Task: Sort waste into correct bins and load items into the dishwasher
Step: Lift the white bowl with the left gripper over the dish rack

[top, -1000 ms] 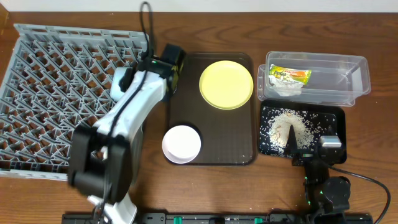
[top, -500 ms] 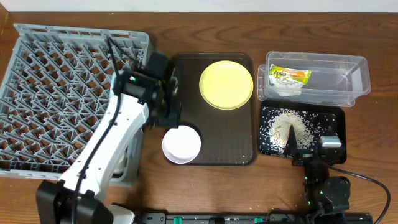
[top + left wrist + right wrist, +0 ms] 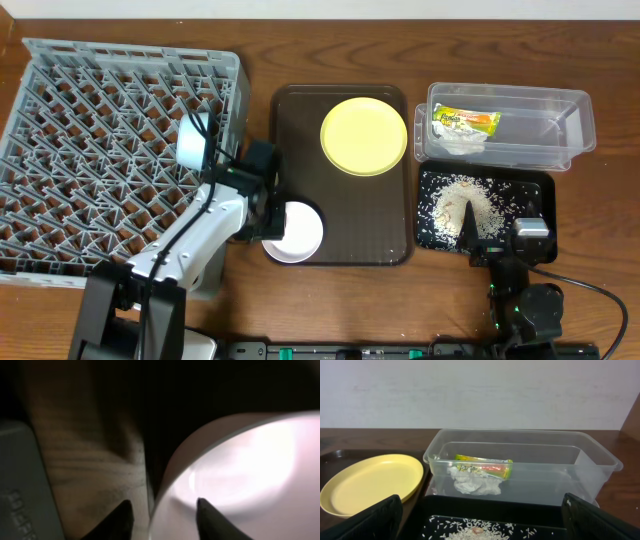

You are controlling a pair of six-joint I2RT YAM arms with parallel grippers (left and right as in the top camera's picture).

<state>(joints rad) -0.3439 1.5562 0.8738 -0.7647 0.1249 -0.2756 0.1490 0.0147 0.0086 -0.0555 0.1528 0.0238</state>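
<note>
Now | step: pick up white bowl [image 3: 297, 232], lower centre of the overhead view, on brown tray [image 3: 380, 200] | left gripper [image 3: 162, 516]: spread, fingertips [image 3: 123, 517] straddling the bowl's left rim | advice: seat deeper, pinch rim squarely, lift level toward dish rack [image 3: 90, 150], upper left | right gripper [image 3: 480, 522]: spread, at black tray's [image 3: 540, 185] lower edge

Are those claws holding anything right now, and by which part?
Nothing is gripped. The left gripper stands open, fingers astride the white bowl at its rim; the right gripper is open and empty.
</note>
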